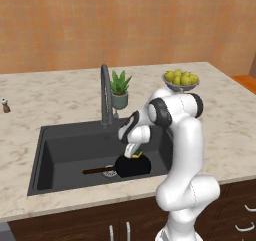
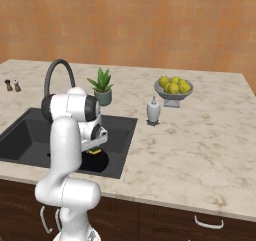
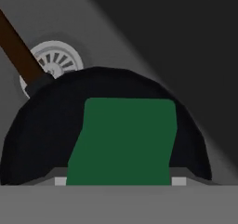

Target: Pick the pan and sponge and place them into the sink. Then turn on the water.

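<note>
White arm of mine folds forward over the counter edge, wrist bent down into the sink [image 1: 55,150], my gripper [image 1: 133,152] pointing at the basin floor. Between my fingers sits the sponge [image 1: 136,154], jaws partly spread and closed on its sides; green scouring face fills the middle of the hand view [image 3: 123,141], yellow edge shows from the left. Directly beneath my hand lies the pan [image 1: 133,166], round, matte black, on the dark grey basin bottom; whether sponge touches pan I cannot tell. Its thin brown handle [image 3: 18,49] runs away from my fingers across the ribbed metal drain [image 3: 56,60]. Arched tap [image 1: 105,92] stands beyond my wrist.
</note>
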You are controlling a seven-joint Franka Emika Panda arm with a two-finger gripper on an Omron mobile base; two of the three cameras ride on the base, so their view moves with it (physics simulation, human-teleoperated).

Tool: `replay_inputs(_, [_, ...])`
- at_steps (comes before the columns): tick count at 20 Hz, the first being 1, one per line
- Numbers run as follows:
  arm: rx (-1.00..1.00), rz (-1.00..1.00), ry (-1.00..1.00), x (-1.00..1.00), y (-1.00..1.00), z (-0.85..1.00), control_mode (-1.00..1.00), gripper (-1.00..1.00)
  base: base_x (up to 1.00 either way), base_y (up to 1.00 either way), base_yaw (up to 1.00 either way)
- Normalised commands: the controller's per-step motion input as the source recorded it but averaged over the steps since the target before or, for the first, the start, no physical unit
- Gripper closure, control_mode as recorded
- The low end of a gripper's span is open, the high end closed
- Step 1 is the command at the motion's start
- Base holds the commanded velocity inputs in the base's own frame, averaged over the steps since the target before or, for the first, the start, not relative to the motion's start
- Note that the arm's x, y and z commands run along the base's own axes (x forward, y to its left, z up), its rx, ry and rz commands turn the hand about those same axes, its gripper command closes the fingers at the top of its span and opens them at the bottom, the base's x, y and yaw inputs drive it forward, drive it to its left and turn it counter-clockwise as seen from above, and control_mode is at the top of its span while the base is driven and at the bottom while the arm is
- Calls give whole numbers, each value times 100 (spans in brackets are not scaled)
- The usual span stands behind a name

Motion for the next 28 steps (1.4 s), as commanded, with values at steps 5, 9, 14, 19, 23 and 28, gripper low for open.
replay_inputs(5, [0, 0, 0, 22, 1, -57, -100, 100, 0, 0, 0])
replay_inputs(9, [0, 0, 0, 0, 0, -36, -100, 100, 0, 0, 0])
replay_inputs(14, [0, 0, 0, 0, 0, -8, -100, -100, 0, 0, 0])
replay_inputs(19, [0, 0, -1, 0, 0, 6, -100, -100, 0, 0, 0])
replay_inputs(23, [0, 0, 0, 0, 0, 74, -100, -100, 0, 0, 0])
replay_inputs(28, [0, -1, 0, -15, 0, 100, -100, -100, 0, 0, 0])
